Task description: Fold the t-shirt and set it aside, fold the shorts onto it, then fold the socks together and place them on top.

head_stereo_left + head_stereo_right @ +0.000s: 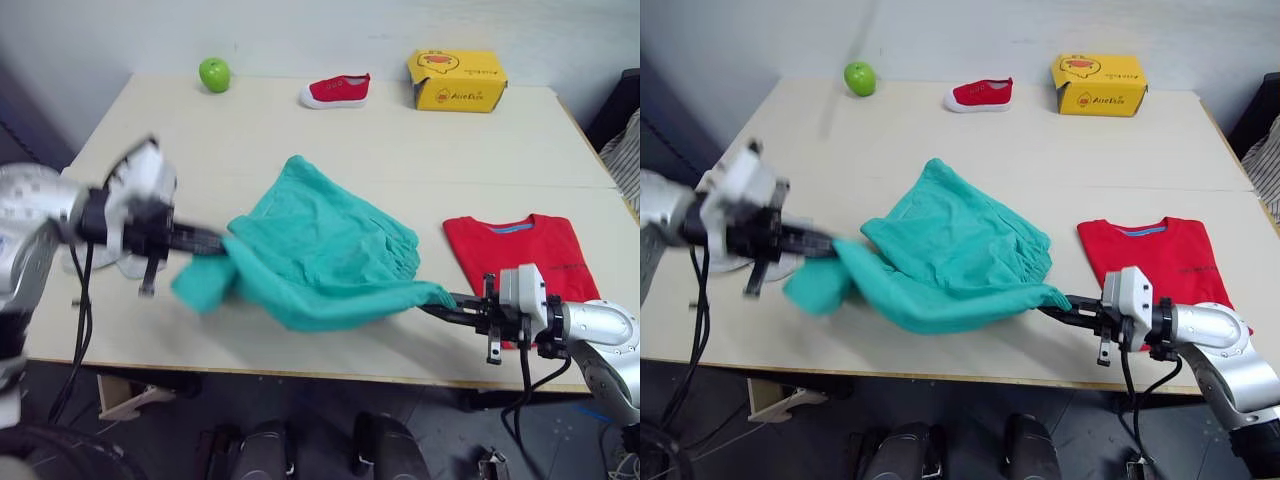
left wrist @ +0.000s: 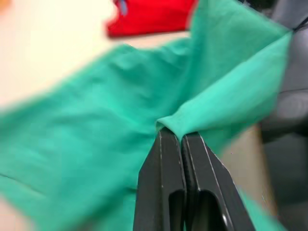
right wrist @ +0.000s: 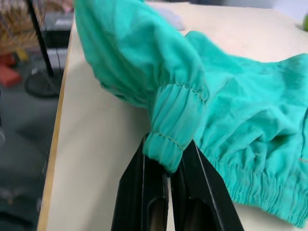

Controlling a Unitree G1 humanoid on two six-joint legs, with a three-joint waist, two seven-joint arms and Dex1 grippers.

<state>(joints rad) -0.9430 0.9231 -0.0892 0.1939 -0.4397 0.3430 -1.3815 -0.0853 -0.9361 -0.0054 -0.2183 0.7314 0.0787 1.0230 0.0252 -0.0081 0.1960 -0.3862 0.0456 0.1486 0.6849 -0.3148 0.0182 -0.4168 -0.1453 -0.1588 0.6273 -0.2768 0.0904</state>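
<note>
The teal shorts [image 1: 320, 250] hang stretched between my two grippers, low over the middle of the table. My left gripper [image 1: 222, 243] is shut on one edge of the cloth; in the left wrist view its fingertips [image 2: 166, 137] pinch a fold. My right gripper [image 1: 440, 303] is shut on the gathered elastic waistband [image 3: 175, 115] near the table's front edge. The red t-shirt [image 1: 520, 255] lies folded flat on the table at the right, just beyond my right gripper. A pale grey patch, the socks [image 1: 130, 266], lies under my left arm and is mostly hidden.
A green apple [image 1: 214, 73], a small red shoe [image 1: 336, 91] and a yellow box [image 1: 457, 80] stand along the far side of the table [image 1: 250, 130]. Its front edge runs just below my right gripper.
</note>
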